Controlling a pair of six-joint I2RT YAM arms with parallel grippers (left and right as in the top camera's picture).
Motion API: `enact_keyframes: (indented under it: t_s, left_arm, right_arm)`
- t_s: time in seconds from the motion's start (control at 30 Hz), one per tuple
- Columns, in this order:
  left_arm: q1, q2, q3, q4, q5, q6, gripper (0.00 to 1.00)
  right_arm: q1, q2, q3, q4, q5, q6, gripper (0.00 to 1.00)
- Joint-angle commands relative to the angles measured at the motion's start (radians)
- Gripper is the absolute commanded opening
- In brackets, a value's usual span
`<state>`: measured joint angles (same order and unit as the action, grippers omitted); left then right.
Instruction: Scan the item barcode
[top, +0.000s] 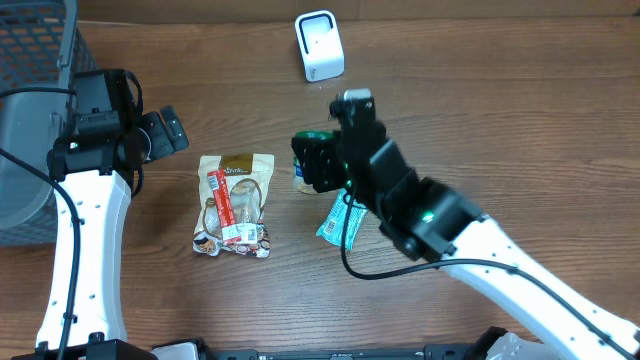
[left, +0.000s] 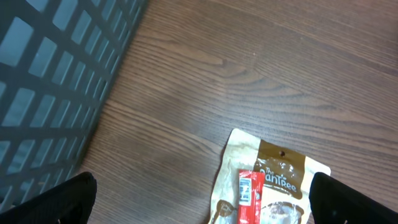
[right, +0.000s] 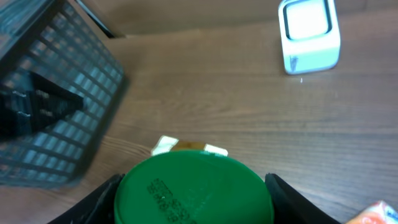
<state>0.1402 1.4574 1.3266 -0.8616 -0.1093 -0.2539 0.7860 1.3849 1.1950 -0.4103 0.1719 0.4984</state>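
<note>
Green-lidded tub (right: 194, 183) gripped in your right tool (top: 322, 165), mid-table (top: 480, 120).
The scanner (right: 309, 34) stands beyond the tub, ahead-right of the tool; your right arm is nearer. Your left tool (left: 202, 202) gapes wide, empty.

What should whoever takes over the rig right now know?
Left hand: open, empty, beside the snack pouch.
Right hand: shut on the green-lidded tub, some way short of the white scanner.
Done: tub grasped.
Left: bring the tub's barcode to the scanner. The pouch and a blue packet lie loose, not yet picked up.
</note>
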Motion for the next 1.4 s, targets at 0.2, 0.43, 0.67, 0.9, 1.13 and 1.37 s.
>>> enact_keyframes:
  t_s: [0.2, 0.43, 0.67, 0.9, 1.13, 1.37]
  left_arm:
    - [0.003, -0.005, 0.019, 0.002, -0.005, 0.019, 1.0]
    - [0.003, -0.005, 0.019, 0.002, -0.005, 0.019, 1.0]
    - [0.003, -0.005, 0.019, 0.002, -0.005, 0.019, 1.0]
    - [0.003, -0.005, 0.019, 0.002, -0.005, 0.019, 1.0]
    - [0.003, -0.005, 0.019, 0.002, -0.005, 0.019, 1.0]
    - [0.003, -0.005, 0.019, 0.002, -0.005, 0.019, 1.0]
  right_arm:
    - [-0.002, 0.027, -0.568, 0.995, 0.169, 0.002, 0.22]
    - [-0.002, 0.126, -0.639, 1.183, 0.187, -0.005, 0.17]
    - [-0.002, 0.265, -0.589, 1.278, 0.187, -0.188, 0.12]
    - [-0.002, 0.437, -0.441, 1.265, 0.192, -0.351, 0.12]
    - [-0.002, 0.492, -0.378, 1.253, 0.195, -0.351, 0.13]
    - [-0.002, 0.597, -0.329, 1.254, 0.239, -0.425, 0.16]
